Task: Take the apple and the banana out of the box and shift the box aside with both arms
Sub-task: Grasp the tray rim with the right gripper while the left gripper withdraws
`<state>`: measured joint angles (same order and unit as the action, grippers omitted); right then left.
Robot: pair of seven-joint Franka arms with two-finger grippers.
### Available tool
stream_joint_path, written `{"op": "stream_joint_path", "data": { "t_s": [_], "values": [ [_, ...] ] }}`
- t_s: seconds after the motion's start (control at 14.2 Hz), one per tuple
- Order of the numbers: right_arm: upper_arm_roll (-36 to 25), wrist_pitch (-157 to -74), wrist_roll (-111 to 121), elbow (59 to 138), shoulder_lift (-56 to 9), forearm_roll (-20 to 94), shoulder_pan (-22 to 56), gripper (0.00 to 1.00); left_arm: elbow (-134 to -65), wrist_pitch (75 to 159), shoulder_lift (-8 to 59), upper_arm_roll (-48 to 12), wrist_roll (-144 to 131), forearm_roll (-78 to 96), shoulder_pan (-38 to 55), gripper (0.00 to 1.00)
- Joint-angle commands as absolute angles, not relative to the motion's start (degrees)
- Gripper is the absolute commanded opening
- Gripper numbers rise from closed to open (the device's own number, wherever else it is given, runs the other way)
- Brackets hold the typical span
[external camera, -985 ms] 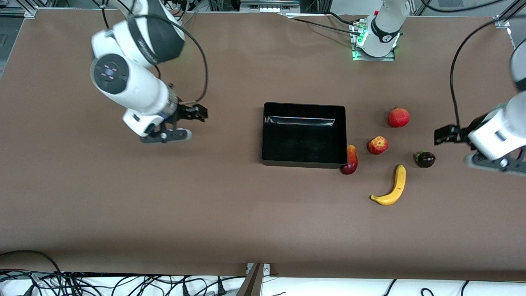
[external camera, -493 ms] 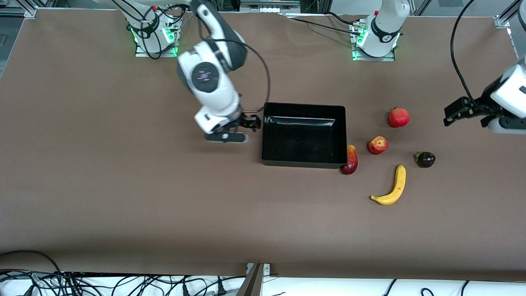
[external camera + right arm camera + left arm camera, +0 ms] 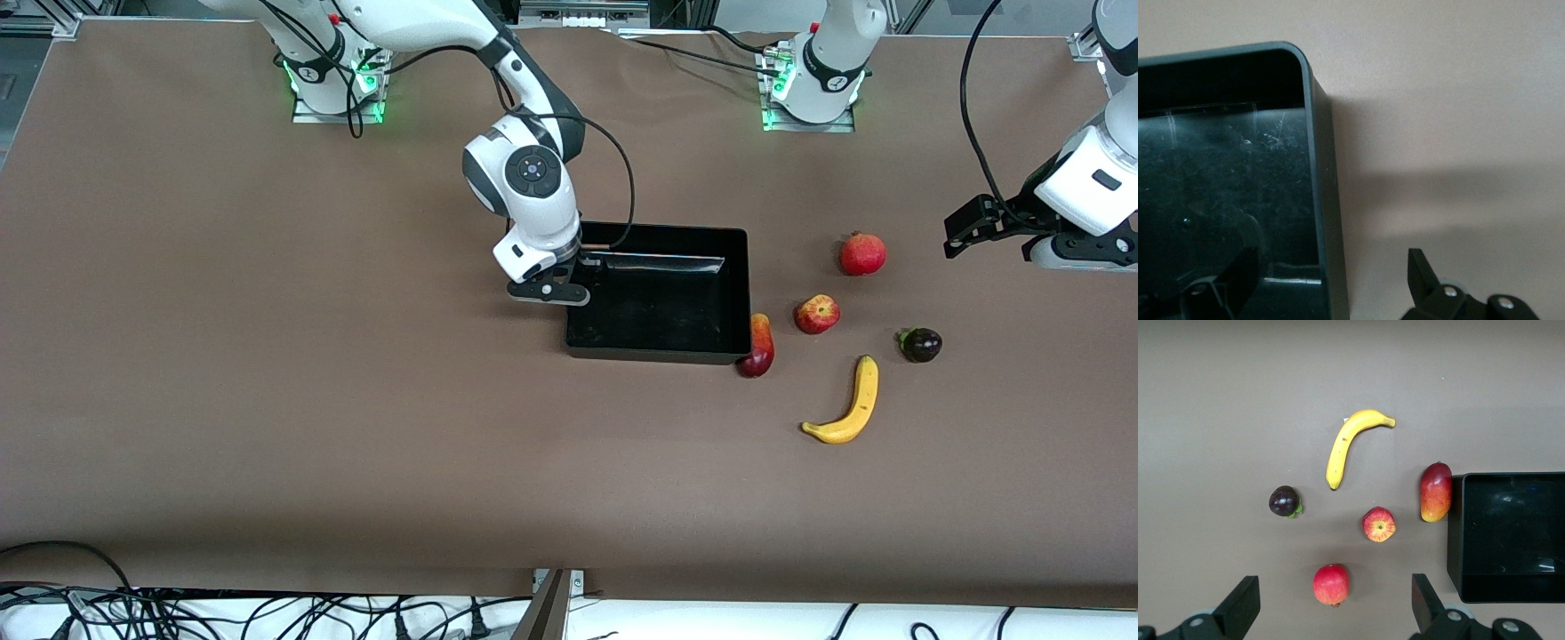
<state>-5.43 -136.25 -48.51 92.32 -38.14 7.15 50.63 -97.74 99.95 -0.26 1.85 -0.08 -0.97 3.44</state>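
Observation:
The black box [image 3: 658,357] sits mid-table. My right gripper [image 3: 578,267] is open and straddles the box's wall at the right arm's end; in the right wrist view [image 3: 1331,280] one finger is inside and one outside that wall [image 3: 1321,200]. The mango [image 3: 758,347] touches the box's corner toward the left arm's end. Beside it lie the apple [image 3: 816,314], pomegranate [image 3: 862,253], purple fruit [image 3: 920,344] and banana [image 3: 861,400]. My left gripper [image 3: 962,233] is open and empty, up over the table beside the pomegranate [image 3: 1331,585].
The left wrist view also shows the banana [image 3: 1345,443], apple [image 3: 1379,524], mango [image 3: 1435,492], purple fruit [image 3: 1283,501] and box [image 3: 1455,533]. Arm bases [image 3: 809,89] stand along the table's edge farthest from the front camera. Brown table lies bare nearer the camera.
My right arm swung from the right arm's end of the table to the box's wall. My left gripper rose away from the purple fruit and now hangs beside the pomegranate.

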Motion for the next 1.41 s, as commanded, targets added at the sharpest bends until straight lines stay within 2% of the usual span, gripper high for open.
{"op": "stream_joint_path", "data": {
  "t_s": [0.0,0.21,0.28,0.77,1.06,1.34],
  "values": [
    [-6.3,-137.5,-49.8,91.6,-39.4,6.1,51.9,0.67,-98.2,99.8,-0.9,2.4,-0.8,-0.6,4.2,1.00],
    [-6.4,-137.3,-49.4,91.6,-39.4,5.8,51.7,0.10,-98.1,99.1,-1.0,2.4,-0.8,-0.6,4.2,1.00],
    [-6.4,-137.3,-49.3,91.6,-39.3,5.8,51.6,0.00,-98.1,99.0,-1.0,2.4,-0.8,-0.6,4.2,1.00],
    [-7.7,-135.7,-48.4,91.5,-37.7,5.7,51.2,0.00,-97.3,97.6,-0.9,2.3,-0.7,-0.6,4.3,1.00],
    [-10.4,-127.0,-41.9,89.0,-35.0,6.5,49.5,0.00,-97.3,97.7,-0.9,2.2,-0.7,-0.6,4.3,1.00],
    [-10.9,-119.3,-30.9,88.9,-30.5,7.3,43.5,0.00,-97.2,98.1,-0.5,2.1,-0.7,-0.6,4.3,1.00]
  ]
}}
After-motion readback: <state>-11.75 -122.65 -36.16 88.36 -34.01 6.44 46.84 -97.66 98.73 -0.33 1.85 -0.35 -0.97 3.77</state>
